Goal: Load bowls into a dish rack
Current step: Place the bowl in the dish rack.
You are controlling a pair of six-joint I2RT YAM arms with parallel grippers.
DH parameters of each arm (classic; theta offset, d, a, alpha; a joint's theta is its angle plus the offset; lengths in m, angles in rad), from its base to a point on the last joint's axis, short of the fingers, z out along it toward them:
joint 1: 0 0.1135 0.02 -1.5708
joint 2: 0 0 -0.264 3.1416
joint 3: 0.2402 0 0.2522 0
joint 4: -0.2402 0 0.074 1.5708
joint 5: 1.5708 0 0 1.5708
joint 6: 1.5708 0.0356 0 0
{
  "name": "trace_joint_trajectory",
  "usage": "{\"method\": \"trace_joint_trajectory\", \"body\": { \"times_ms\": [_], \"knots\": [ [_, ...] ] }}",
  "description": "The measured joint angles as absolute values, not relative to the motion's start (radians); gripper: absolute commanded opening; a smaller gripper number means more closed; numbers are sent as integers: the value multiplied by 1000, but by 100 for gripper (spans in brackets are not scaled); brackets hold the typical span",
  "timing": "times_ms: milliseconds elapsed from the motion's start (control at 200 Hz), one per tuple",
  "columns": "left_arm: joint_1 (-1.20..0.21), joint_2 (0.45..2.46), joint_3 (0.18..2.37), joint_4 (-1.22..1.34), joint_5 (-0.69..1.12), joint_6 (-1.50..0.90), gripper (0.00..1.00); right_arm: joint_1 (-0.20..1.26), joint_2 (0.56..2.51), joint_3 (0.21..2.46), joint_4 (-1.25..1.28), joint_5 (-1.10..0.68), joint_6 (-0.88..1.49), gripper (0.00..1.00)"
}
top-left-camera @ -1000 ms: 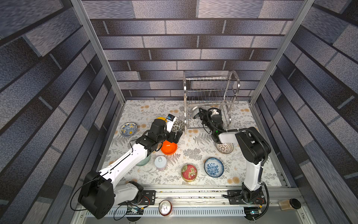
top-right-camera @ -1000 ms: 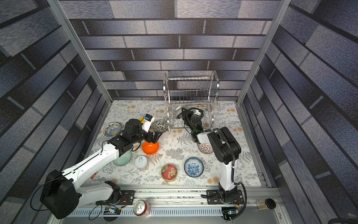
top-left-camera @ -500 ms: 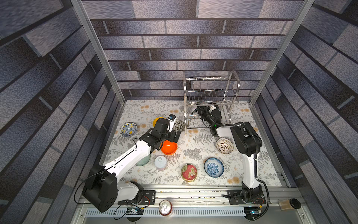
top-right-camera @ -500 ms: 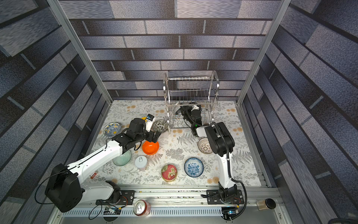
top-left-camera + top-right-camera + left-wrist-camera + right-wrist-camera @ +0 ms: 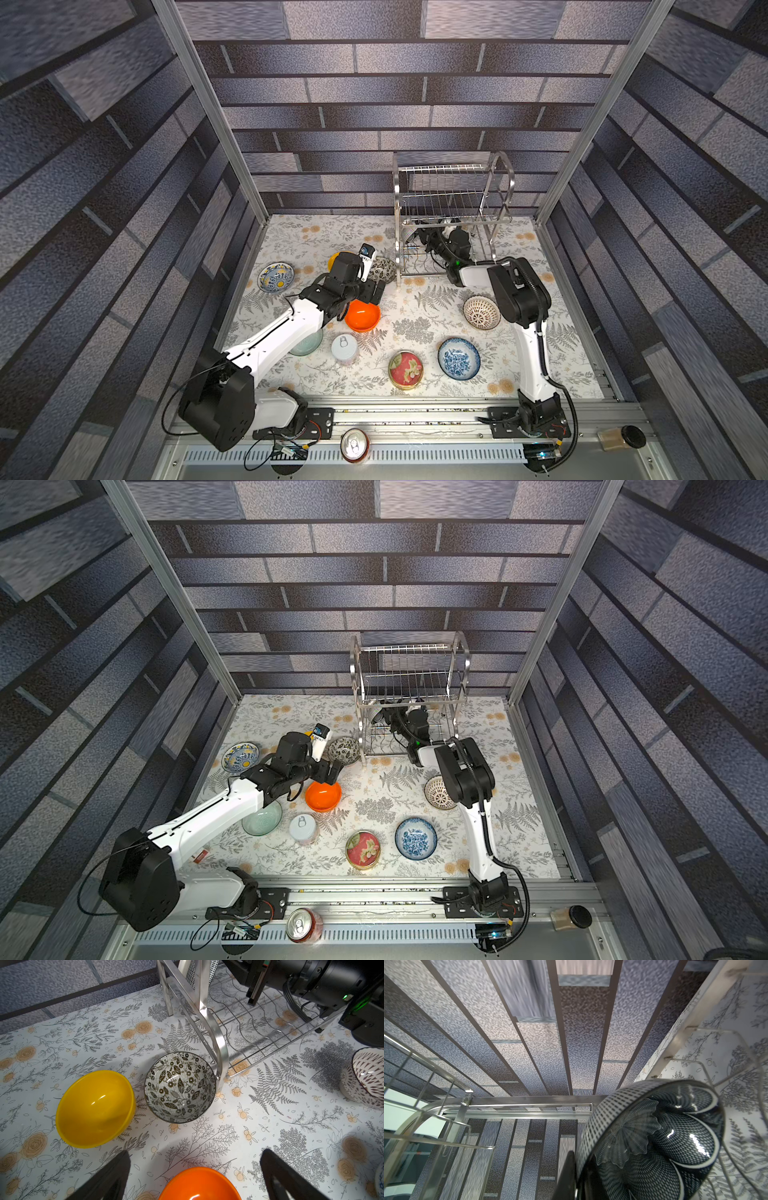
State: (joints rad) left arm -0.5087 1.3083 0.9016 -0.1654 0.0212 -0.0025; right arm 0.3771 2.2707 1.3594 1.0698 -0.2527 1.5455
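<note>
Right of centre, the right hand (image 5: 423,237) pinches the navy bowl (image 5: 654,1142) inside the rack's (image 5: 451,183) lower tier, seemingly not yet seated, while the left hand (image 5: 195,1153) hangs spread and seven more wait on the counter (image 5: 419,305).

Bowls: 8 total.
Plain, 3: yellow bowl (image 5: 95,1108), orange bowl (image 5: 362,316), pale green bowl (image 5: 262,818).
Patterned, 5: dark floral bowl (image 5: 180,1086), blue-and-yellow floral bowl (image 5: 275,276), blue floral bowl (image 5: 458,358), white lattice bowl (image 5: 481,312), dark navy bowl (image 5: 650,1140).
Dish rack (image 5: 451,195): 1, with 2 tiers.
Cans, 2: white pull-tab can (image 5: 344,347), drink can (image 5: 354,444).
Red round tin (image 5: 405,369): 1.
Black-lidded jar (image 5: 621,437): 1.
Robot arms, 2: left arm (image 5: 282,332), right arm (image 5: 530,357).
</note>
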Motion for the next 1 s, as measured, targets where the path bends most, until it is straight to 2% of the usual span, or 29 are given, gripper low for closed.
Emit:
{"method": "trace_joint_trajectory", "body": {
  "times_ms": [366, 721, 997],
  "knots": [
    [-502, 1310, 902, -165, 25, -2, 100, 368, 2321, 1417, 1069, -318, 1545, 7],
    [-496, 1314, 902, -165, 31, -3, 100, 362, 2322, 1418, 1069, -332, 1538, 18],
    [-489, 1320, 902, -165, 45, -3, 100, 357, 2322, 1418, 1066, -335, 1536, 21]
  ]
}}
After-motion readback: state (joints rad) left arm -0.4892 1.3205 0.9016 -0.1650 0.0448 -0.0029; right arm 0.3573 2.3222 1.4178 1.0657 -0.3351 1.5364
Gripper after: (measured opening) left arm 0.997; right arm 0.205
